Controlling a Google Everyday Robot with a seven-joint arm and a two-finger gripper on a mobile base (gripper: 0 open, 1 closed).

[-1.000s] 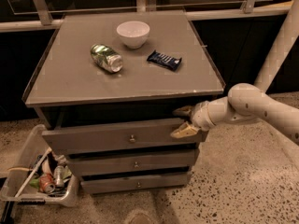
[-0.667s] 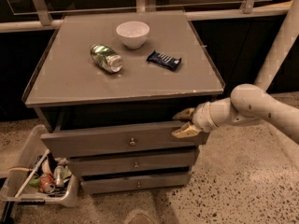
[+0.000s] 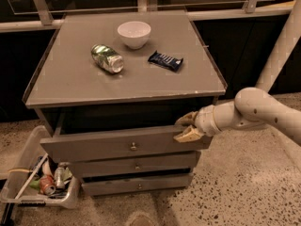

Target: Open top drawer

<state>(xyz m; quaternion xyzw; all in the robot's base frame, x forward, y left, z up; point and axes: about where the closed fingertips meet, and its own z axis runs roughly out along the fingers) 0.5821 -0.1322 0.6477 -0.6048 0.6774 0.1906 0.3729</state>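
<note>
- The top drawer (image 3: 94, 147), directly under the bench (image 3: 70, 81), is seen partly drawn out, so the pull is judged to be under way.
- The tool (image 3: 181, 129) is placed at the right end of the front panel. It looks closed over the upper edge, one finger behind and one in front; the knob (image 3: 133, 146) is not touched.
- A further straight, level outward pull is called for, since the off-centre grip may skew the panel.
- The drawer's inside is lost in shadow, and the arm is cut off at the right.
</note>
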